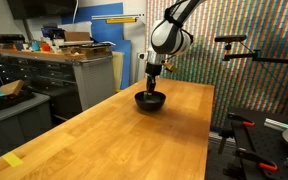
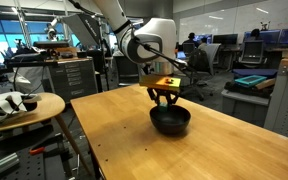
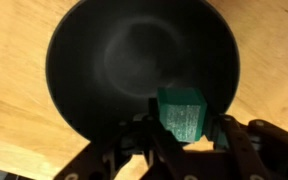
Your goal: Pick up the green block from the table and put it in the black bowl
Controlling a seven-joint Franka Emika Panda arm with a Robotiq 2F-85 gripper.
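- Closest to the wrist lens: the gripper (image 3: pixel 184 130), its dark fingers (image 3: pixel 227 142) pinched narrow on the green block (image 3: pixel 180 108).
- Held over the inside of the black bowl (image 3: pixel 104 60), close to its near right rim; not touching the bowl floor.
- In both exterior views: gripper (image 1: pixel 154 78) (image 2: pixel 164 96) pointing straight down, just above the bowl (image 1: pixel 150 101) (image 2: pixel 170 122); block small but visible there.
- Bowl resting on the table (image 1: pixel 134 140) (image 2: pixel 124 140), toward its far end in an exterior view.
- Near the table's near left corner: a strip of yellow tape (image 1: pixel 12 160).
- Far left, beyond the table: a grey workbench (image 1: pixel 54 75).
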